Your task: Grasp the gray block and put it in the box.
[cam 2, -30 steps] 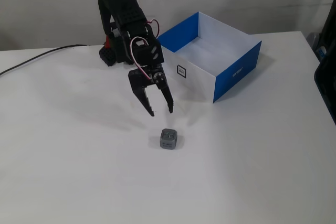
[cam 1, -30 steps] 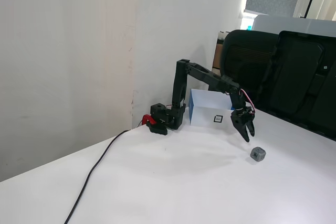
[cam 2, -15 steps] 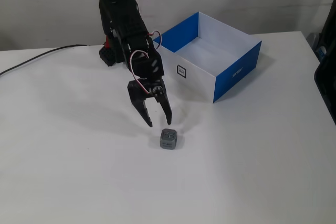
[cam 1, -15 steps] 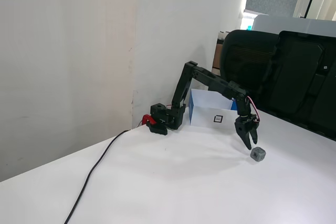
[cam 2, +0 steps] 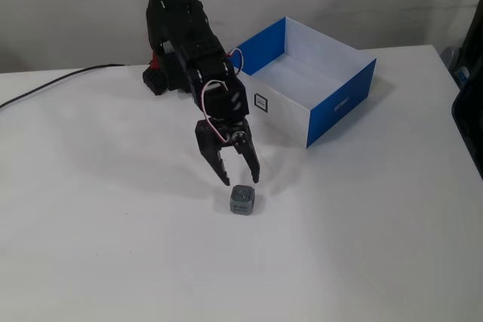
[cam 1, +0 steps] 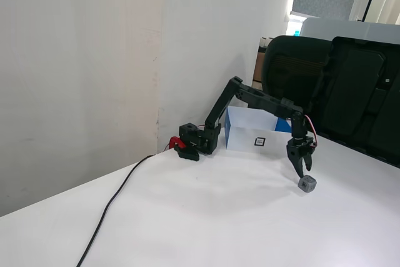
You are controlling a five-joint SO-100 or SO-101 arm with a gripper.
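Looking at the whole setup first: the table (cam 2: 113, 246) is plain white and mostly bare, with the black arm (cam 2: 185, 43) reaching down from the upper left of one fixed view toward the middle. The box (cam 2: 336, 107) sits open in the upper right of that frame, white walls with blue showing on them and a little square marker on its front. In the other fixed view it's tucked behind the arm, around mid-frame (cam 1: 250, 130).

The step in hand, as I read it, is the final line-up before the grab. To do it well I'd bring the claw straight down so one finger lands on each side of the block, keep the tips clear of its top face, and only close once they're low enough to catch its sides. The thing is tiny, so a lopsided approach would probably just nudge it away.

The claw (cam 2: 241, 180) is spread moderately, a bit wider than the block by the look of it, holding nothing. Its tips hang just above and slightly up-frame of the block (cam 2: 242, 200), very close; I can't tell for sure whether a tip touches it.

The block rests on the table near frame centre, and in the lower right in the other fixed view (cam 1: 307, 184), well apart from the box.
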